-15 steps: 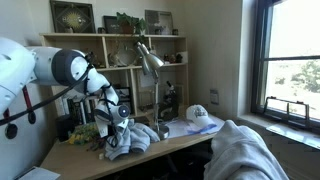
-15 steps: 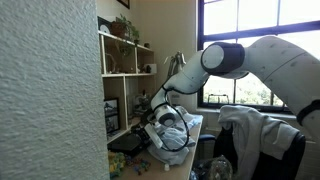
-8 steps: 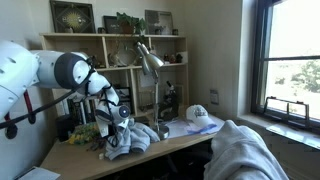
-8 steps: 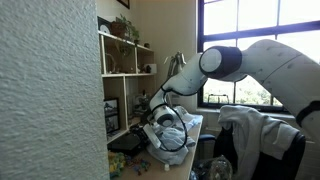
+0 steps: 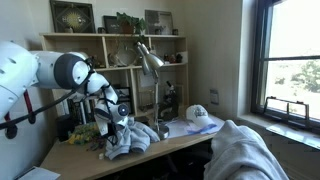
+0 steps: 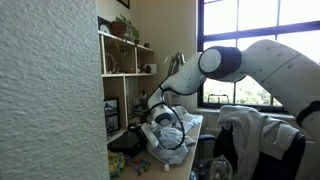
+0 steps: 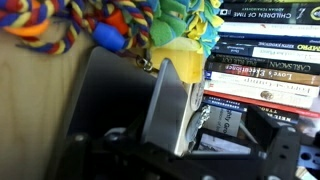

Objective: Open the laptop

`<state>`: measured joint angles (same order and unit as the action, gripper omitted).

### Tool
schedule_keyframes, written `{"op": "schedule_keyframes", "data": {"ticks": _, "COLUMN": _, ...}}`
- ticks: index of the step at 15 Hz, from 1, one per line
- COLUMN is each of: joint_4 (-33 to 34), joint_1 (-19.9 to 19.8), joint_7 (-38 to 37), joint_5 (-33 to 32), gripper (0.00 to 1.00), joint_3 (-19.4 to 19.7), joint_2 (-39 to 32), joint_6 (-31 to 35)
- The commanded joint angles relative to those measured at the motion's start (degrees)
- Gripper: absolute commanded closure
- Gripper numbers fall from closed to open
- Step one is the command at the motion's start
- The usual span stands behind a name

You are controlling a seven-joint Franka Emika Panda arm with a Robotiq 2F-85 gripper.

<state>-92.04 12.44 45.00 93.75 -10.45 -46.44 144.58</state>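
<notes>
In the wrist view the silver laptop lid [image 7: 168, 105] stands edge-on and partly raised, with its dark screen to the left. My gripper [image 7: 185, 150] is open, its dark fingers spread on either side of the lid's edge. In both exterior views the gripper [image 5: 118, 120] [image 6: 160, 118] hangs low over the desk at the laptop [image 5: 128, 138] [image 6: 172, 135], which is mostly hidden by the arm and by pale cloth.
A colourful rope toy [image 7: 100, 25] and a stack of books [image 7: 270, 70] lie right behind the laptop. A desk lamp [image 5: 150, 60] and a shelf unit [image 5: 110, 50] stand at the back. A white cap [image 5: 198, 115] sits on the desk. A cloth-covered chair [image 5: 240, 150] is in front.
The arm has shifted slightly upward at the laptop. Nothing else has visibly moved.
</notes>
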Motion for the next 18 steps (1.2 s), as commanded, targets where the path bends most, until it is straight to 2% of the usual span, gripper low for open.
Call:
{"op": "schedule_keyframes", "data": {"ticks": 1, "joint_4": 2.69, "joint_1": 0.48, "joint_7": 2.04, "joint_5": 1.48, "gripper": 0.00, "joint_3": -0.08, "joint_2": -0.02, "joint_6": -0.99}}
{"op": "schedule_keyframes", "data": {"ticks": 13, "joint_4": 3.53, "joint_1": 1.49, "joint_7": 3.50, "joint_5": 0.99, "gripper": 0.00, "joint_3": -0.36, "joint_2": 1.99, "joint_6": -0.18}}
{"op": "schedule_keyframes", "data": {"ticks": 18, "joint_4": 5.98, "joint_1": 2.20, "joint_7": 3.07, "joint_5": 0.54, "gripper": 0.00, "joint_3": -0.28, "joint_2": 2.54, "joint_6": 0.10}}
